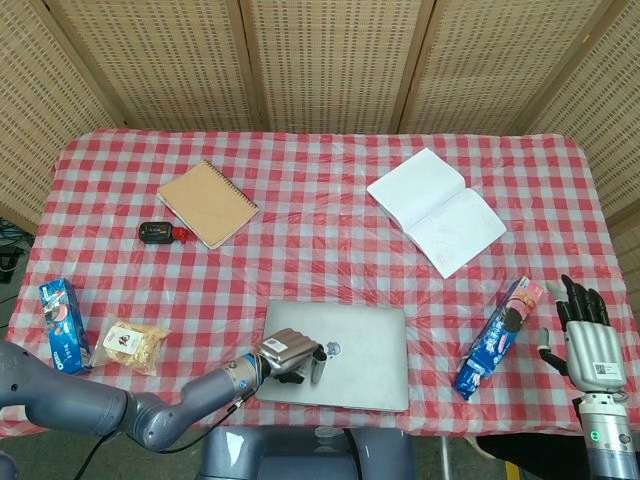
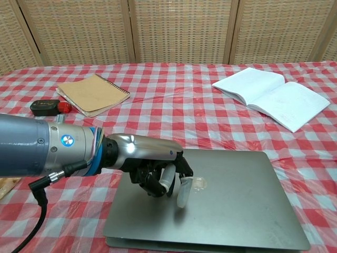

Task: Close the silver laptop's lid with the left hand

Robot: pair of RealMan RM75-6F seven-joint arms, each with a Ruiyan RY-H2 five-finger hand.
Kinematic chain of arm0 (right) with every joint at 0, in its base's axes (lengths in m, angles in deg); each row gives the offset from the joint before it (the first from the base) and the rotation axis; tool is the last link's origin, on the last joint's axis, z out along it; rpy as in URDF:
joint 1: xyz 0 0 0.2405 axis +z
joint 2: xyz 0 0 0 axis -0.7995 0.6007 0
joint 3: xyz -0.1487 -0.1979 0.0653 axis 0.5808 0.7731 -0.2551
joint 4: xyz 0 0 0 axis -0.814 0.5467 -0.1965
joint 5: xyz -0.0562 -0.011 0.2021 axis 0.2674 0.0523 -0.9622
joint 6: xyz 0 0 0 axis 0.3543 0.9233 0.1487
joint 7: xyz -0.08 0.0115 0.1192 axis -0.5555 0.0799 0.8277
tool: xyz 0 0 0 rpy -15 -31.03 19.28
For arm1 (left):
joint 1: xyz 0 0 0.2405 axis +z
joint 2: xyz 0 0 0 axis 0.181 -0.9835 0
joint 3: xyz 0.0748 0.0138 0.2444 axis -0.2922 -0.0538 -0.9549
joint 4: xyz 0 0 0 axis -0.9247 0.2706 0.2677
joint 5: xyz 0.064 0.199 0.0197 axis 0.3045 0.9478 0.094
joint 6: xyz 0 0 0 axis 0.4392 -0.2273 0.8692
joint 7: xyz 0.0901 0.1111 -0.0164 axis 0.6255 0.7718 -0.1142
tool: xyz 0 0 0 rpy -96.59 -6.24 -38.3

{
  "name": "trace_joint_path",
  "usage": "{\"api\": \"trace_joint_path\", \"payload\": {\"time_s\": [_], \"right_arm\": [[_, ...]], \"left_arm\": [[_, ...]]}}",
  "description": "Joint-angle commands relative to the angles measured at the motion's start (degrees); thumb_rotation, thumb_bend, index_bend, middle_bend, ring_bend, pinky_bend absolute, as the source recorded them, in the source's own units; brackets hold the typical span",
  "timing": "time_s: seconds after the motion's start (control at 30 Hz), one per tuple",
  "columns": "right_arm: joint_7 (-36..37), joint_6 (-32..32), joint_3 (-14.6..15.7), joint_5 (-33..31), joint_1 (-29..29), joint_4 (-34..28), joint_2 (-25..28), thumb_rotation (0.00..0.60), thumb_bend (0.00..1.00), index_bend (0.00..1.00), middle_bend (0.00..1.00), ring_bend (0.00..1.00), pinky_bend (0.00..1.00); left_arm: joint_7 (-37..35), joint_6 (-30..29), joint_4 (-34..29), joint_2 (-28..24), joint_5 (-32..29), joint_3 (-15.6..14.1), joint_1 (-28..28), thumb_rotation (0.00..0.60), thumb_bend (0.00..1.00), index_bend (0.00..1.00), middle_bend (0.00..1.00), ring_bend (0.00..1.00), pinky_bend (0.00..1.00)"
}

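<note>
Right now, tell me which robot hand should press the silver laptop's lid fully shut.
The left robot hand. Its fingertips already rest on the silver laptop's lid, which is nearly flat. The right robot hand is off at the table's right edge, past the blue cookie pack, holding nothing.

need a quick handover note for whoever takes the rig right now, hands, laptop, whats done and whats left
Left hand: fingers curled, fingertips pressing on the silver laptop lid, near its left side.
Right hand: open, raised at the table's right edge, holding nothing.
Laptop: at the near edge of the table, lid down nearly flat; chest view shows a thin seam along the front.
Done: lid is lowered.
Left: confirm it is fully shut, then lift the left hand away.
</note>
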Motion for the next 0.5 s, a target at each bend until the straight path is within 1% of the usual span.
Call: {"api": "trace_joint_path", "payload": {"time_s": [0.03, 0.4, 0.5], "right_arm": [[0.0, 0.0, 0.0, 0.0, 0.0, 0.0, 0.0, 0.6, 0.76, 0.0, 0.0, 0.0, 0.0], [-0.2, 0.2, 0.1, 0.1, -0.1, -0.4, 0.1, 0.6, 0.76, 0.0, 0.0, 0.0, 0.0], [-0.2, 0.4, 0.1, 0.3, -0.1, -0.5, 0.2, 0.6, 0.76, 0.0, 0.0, 0.0, 0.0]], "left_arm": [[0.0, 0.2, 0.4, 0.3, -0.1, -0.3, 0.1, 0.6, 1.0, 0.54, 0.37, 0.39, 0.49], [0.6, 0.4, 1.0, 0.5, -0.8, -1.5, 0.1, 0.6, 1.0, 0.53, 0.37, 0.39, 0.49], [0.1, -0.1, 0.7, 0.3, -0.5, -1.2, 0.6, 0.6, 1.0, 0.52, 0.36, 0.39, 0.48]]}}
